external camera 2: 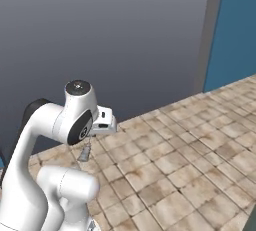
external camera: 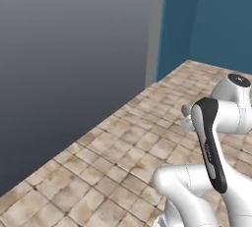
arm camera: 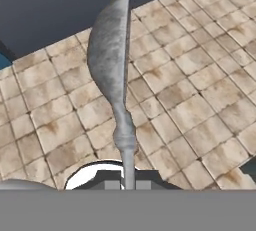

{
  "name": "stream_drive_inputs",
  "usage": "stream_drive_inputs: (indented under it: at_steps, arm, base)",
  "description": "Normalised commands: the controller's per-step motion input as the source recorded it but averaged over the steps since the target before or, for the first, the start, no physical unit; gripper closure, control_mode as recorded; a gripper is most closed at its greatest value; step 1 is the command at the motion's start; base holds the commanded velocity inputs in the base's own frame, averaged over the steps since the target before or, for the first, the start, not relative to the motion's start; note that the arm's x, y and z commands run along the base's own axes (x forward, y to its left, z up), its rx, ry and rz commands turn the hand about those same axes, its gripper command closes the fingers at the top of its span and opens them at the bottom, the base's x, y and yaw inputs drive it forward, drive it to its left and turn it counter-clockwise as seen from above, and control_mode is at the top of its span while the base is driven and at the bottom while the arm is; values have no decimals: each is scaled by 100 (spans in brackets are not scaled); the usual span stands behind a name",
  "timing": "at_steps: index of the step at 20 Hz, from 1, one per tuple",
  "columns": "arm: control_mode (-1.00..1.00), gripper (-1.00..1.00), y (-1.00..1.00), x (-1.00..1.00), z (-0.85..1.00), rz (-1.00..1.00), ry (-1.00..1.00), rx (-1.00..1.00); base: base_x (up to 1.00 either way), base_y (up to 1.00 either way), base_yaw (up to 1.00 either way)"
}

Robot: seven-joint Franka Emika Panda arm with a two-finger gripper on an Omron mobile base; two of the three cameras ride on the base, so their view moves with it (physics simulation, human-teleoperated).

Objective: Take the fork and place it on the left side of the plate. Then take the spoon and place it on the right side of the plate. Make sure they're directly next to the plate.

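1. Spoon: held at the handle by the gripper; jaws clamped together on the thin shaft; rounded bowl pointing away from the hand, seen edge-on and tilted; carried clear above the tiled floor, touching nothing else.
2. Seen from the right base camera as a small grey sliver hanging below the wrist, just under the gripper; arm folded close over the base.
3. Surroundings: tiled floor, a plain grey wall and a blue wall beyond; no bench, plate or fork identifiable from these views, so fork placement cannot be confirmed.
4. Step in hand, as judged: second half of the task; transport of the spoon toward the plate; pick-up done, set-down not yet done.
5. Next move, as judged: bring the plate into view; carry the spoon to the plate's right side; level the spoon so handle and bowl lie flat; lower until resting on the bench directly beside the rim, neither overlapping the plate nor set well apart from it; only then part the jaws and lift straight up.
6. Caution: narrow, smooth handle gripped near its end; likely to pivot in the jaws under quick swings; keep travel steady.
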Motion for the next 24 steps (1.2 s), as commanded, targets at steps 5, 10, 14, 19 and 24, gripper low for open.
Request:
stream_drive_inputs:
  at_steps: [5,10,14,19,24]
  arm:
    - [100,100,0,0,0,0,0,0]
    - [100,100,0,0,0,0,0,0]
    - [100,100,0,0,0,0,0,0]
    - [100,100,0,0,0,0,0,0]
    - [100,100,0,0,0,0,0,0]
  base:
    - [100,0,-29]
    - [100,0,-37]
    - [100,0,-51]
    - [100,0,-50]
    - [100,0,-47]
